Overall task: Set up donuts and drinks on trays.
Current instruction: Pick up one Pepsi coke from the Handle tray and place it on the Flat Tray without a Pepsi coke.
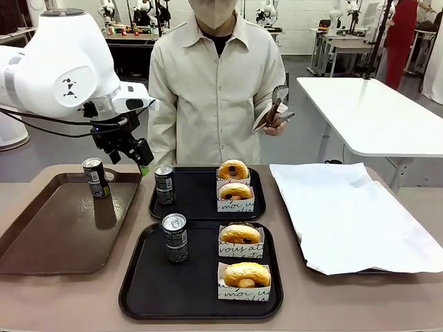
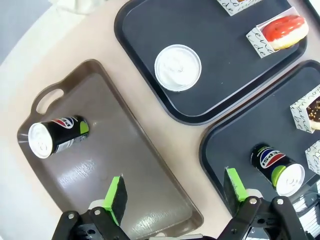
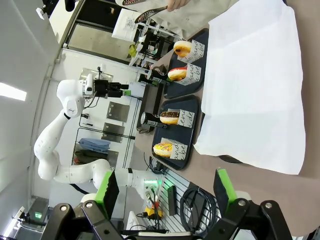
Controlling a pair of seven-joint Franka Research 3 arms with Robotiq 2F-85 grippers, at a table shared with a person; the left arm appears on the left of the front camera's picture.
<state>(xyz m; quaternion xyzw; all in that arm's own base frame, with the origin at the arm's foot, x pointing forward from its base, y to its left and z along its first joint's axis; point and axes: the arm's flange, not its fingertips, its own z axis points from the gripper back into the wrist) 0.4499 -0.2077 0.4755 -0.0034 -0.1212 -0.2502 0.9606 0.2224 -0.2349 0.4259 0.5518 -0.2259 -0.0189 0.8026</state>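
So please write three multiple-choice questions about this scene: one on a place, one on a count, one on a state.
1. Where does the third can stand?
A. on the white paper
B. on the brown tray
C. on the bare table

2. How many donuts are on each black tray?
A. one
B. two
C. three

3. What is the state of the left gripper?
A. open, holding nothing
B. shut on a can
C. shut on a donut

Answers: 1 B, the can stands upright at the brown tray's far end. 2 B, each black tray holds two. 3 A, its green pads are apart with nothing between them.
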